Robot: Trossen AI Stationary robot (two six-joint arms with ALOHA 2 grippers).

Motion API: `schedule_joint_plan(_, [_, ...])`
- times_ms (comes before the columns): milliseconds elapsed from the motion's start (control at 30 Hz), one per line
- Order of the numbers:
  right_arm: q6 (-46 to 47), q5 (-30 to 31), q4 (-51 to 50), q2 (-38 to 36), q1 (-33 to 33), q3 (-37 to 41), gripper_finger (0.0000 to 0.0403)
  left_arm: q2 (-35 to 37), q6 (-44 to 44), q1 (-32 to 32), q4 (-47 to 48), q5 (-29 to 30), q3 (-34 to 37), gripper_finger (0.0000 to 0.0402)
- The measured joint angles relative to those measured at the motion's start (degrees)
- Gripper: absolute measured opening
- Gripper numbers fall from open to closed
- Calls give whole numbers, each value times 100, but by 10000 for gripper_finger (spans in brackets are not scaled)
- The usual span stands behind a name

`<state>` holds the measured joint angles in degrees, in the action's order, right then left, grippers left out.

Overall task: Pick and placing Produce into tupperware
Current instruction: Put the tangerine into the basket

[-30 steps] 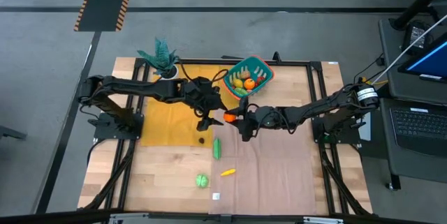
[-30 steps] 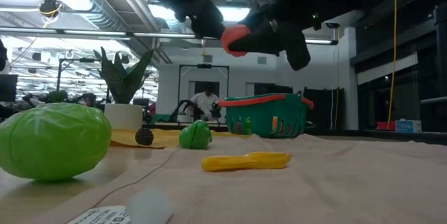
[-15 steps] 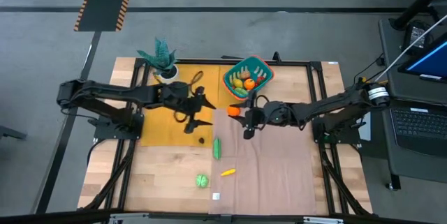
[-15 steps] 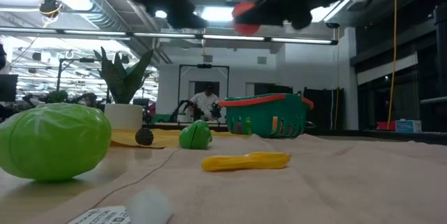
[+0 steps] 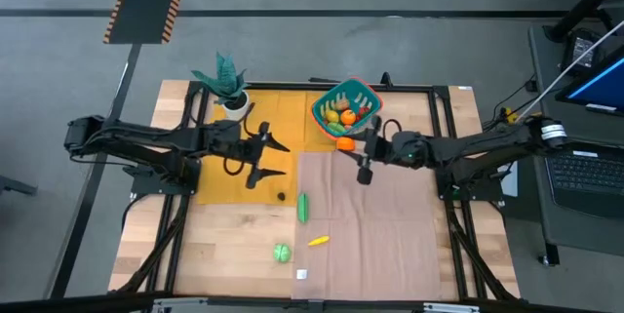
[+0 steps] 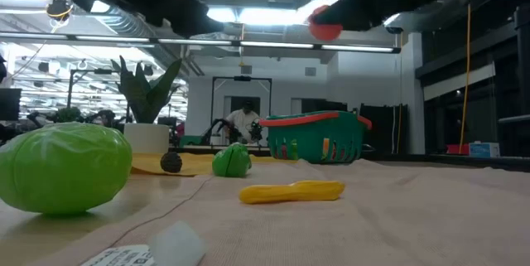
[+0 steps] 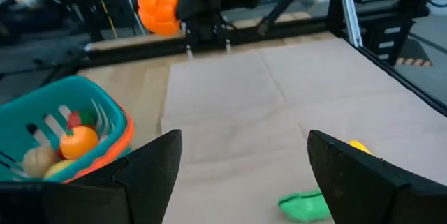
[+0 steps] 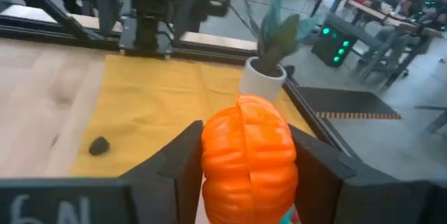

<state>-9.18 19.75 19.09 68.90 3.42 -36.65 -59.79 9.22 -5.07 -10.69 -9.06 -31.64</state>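
Observation:
The teal tupperware [image 5: 346, 106] with an orange-red rim stands at the far middle of the table and holds several toy fruits. My right gripper [image 5: 351, 147] hangs just near of it, shut on an orange toy pumpkin [image 8: 248, 154], which also shows high in the low view [image 6: 325, 24]. My left gripper [image 5: 271, 157] hovers open over the yellow cloth [image 5: 229, 181], with nothing between its fingers. A green cucumber [image 5: 303, 206], a yellow piece [image 5: 318, 241] and a green cabbage [image 5: 282, 252] lie on the table nearer the front. My right gripper pinches the pumpkin's two opposite sides [image 8: 209, 158] between its two fingers [image 8: 180, 165]. The fingers reach roughly level from the table's right side. The pumpkin is lifted clear, well above the table.
A teal potted plant [image 5: 226, 81] in a white pot stands at the far left of the yellow cloth. A small dark lump [image 5: 281, 195] lies at that cloth's near edge. A beige cloth [image 5: 375, 235] covers the table's right half. A small white tag [image 5: 301, 275] lies near the front edge.
My right gripper has risen and carried the pumpkin toward the far right, closer to the tupperware, rolling its wrist as it went. My left gripper, open throughout, has drawn back toward the table's left edge, over the yellow cloth.

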Motion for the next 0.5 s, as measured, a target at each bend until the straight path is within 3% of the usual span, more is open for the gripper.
schedule_joint_plan(267, [293,-439,1198,-506,2,1064,171,-4,25,-190,-1284,38,639,302])
schedule_joint_plan(500, [316,-912,2359,-614,1,1861,171,-4,13,-203,-1807,35,966,302])
